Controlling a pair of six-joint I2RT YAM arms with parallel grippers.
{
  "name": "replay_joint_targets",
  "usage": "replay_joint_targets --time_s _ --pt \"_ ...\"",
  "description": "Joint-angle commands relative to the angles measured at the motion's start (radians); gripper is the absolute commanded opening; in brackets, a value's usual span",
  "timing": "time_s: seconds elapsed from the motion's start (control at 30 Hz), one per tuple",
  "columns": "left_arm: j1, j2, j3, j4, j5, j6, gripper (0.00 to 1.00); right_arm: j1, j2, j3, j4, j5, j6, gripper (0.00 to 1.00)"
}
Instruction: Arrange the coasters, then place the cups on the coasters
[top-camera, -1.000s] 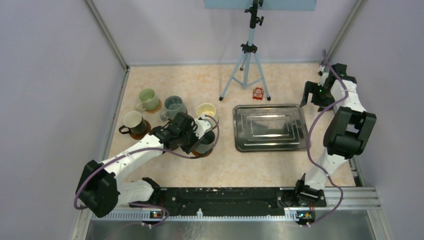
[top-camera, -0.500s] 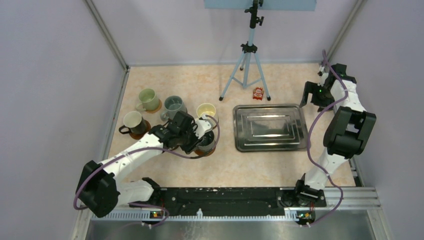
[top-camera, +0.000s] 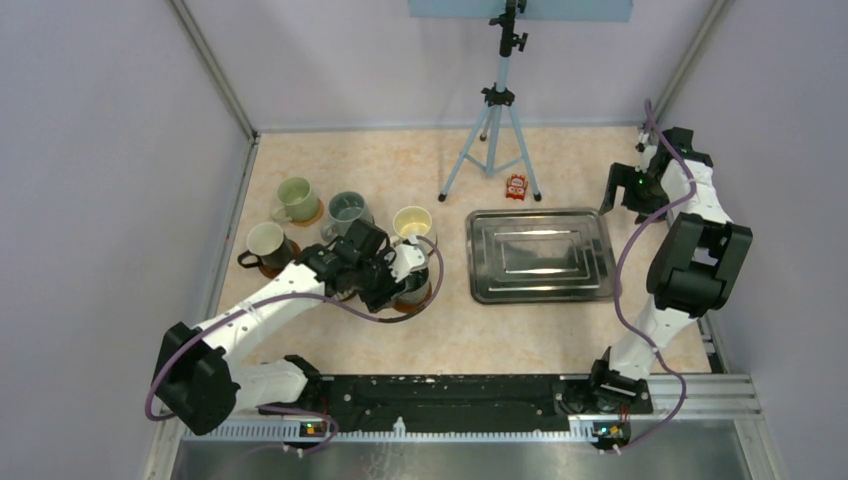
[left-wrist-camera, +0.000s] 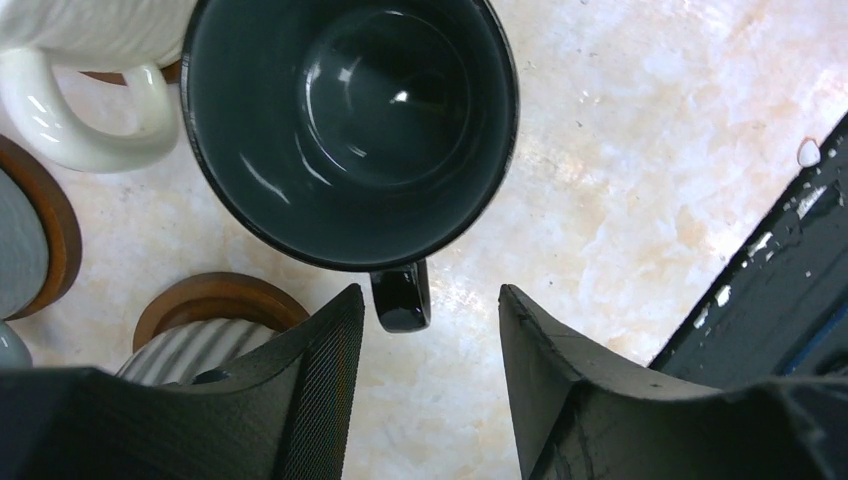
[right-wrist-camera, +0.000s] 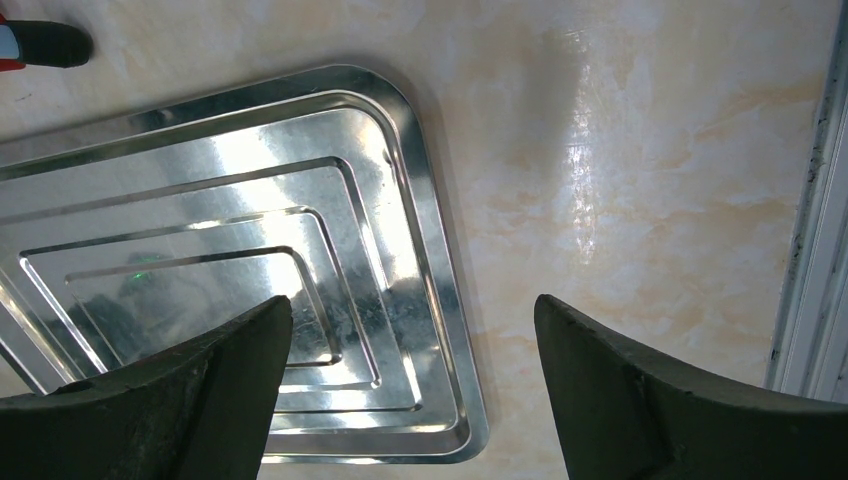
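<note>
Your left end effector (left-wrist-camera: 430, 297) has just opened. Its fingers now stand apart with the handle of the dark teal-grey mug (left-wrist-camera: 350, 120) loose between them, so the cup is released. It stands upright in the left half of the desk, just left of the steel tray (top-camera: 472, 255) and nearer you than the cream mug (top-camera: 413, 222). The mug shows the rim of a brown wooden coaster beneath it. Beside it, the ribbed grey mug (left-wrist-camera: 190, 348) sits on its coaster (left-wrist-camera: 215, 293). Your right end effector (right-wrist-camera: 412, 300) hangs wide apart and empty above the tray's right rim. This placement looks finished, so back the left arm away cleanly.
</note>
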Motion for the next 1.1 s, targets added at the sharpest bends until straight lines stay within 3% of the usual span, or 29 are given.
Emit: replay_joint_targets --time_s 0.0,0.5,0.77,1.07 --pt "0.000 0.011 0.041 -0.068 0.052 0.053 0.58 0.001 0.009 0.014 0.008 -0.012 -0.002 0.89" --pt "-0.001 -0.016 0.040 -0.104 0.122 0.096 0.56 0.002 0.000 0.005 0.010 -0.016 -0.002 0.89" --pt "0.000 -0.031 0.046 -0.085 0.021 0.035 0.64 0.002 -0.008 0.003 0.003 -0.035 -0.016 0.89" --pt "0.001 -0.123 0.129 -0.079 0.036 0.012 0.79 0.001 -0.014 0.043 -0.032 -0.129 -0.060 0.90"
